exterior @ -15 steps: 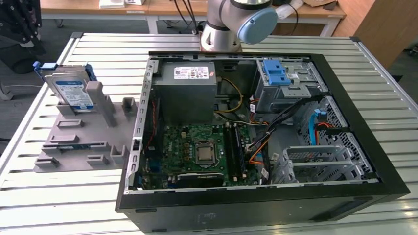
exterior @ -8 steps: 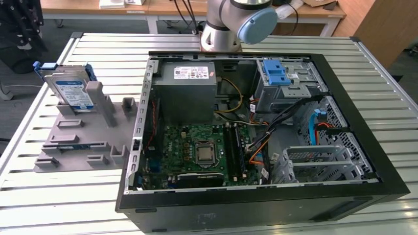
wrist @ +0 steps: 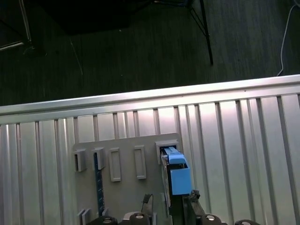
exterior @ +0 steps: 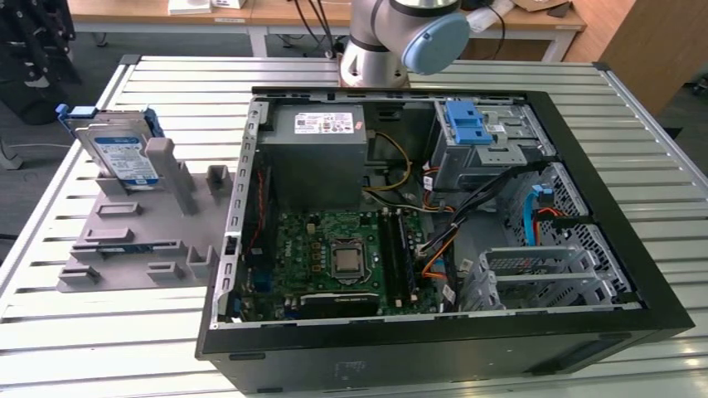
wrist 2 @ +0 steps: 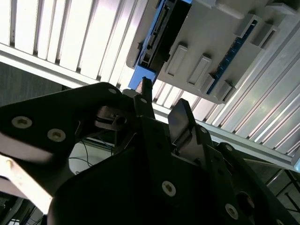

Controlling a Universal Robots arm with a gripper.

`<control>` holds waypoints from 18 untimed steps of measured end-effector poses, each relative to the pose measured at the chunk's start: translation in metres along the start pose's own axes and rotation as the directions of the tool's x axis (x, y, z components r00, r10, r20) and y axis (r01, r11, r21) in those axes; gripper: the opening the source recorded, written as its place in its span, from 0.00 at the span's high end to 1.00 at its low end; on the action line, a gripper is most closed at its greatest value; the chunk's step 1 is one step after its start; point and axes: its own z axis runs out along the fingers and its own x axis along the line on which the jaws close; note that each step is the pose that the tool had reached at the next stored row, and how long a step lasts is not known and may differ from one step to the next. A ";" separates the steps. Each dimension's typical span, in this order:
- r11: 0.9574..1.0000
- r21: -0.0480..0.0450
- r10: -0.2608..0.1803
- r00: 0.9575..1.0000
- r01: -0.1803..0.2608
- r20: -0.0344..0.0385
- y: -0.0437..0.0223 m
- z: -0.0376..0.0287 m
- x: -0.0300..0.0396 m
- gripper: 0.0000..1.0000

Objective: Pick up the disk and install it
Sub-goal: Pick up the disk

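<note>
- Currently the disk (exterior: 119, 149) stands on edge in a slot at one end of the grey holder (exterior: 122, 240). Its white and blue label faces out in the exterior view, and a blue bracket frames it.
- The holder lies flat on the slatted metal bench (exterior: 177, 83), just beside the open case (exterior: 443, 352).
- In the first wrist view the disk (wrist: 177, 176) is seen edge-on, rising from the holder (wrist: 126, 192) at the end nearest the bench (wrist: 243, 140) edge.
- The tool (wrist 2: 163, 96) hangs off that same end of the holder (wrist 2: 220, 51) and is lined up with the disk (wrist 2: 158, 35) but apart from it.
- The tool's fingers (wrist 2: 180, 117) are spread, with nothing pinched between them.
- In the first wrist view the tool (wrist: 170, 197) has one finger showing on either side of the disk's line.
- A thin blue-edged board (wrist: 97, 178) sits upright in another slot, toward the holder's other end and well apart from the disk.
- Inside the case, a grey box (exterior: 327, 157) with a white label sits on the side nearer the holder, and a green circuit board (exterior: 337, 253) lies next to it.
- A blue latch (exterior: 470, 124) sits on a metal cage on the side of the case away from the holder.
- The arm (exterior: 382, 41) rises from the bench well apart from the holder, beyond the case.
</note>
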 end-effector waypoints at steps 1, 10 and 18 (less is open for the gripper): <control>1.000 0.000 0.000 1.000 0.000 0.000 0.0010 0.0006 0.0000 0.59; 1.000 0.000 0.000 1.000 0.000 0.000 0.0046 0.0047 -0.0002 0.51; 1.000 0.000 0.000 1.000 0.000 0.000 0.0046 0.0058 -0.0002 0.51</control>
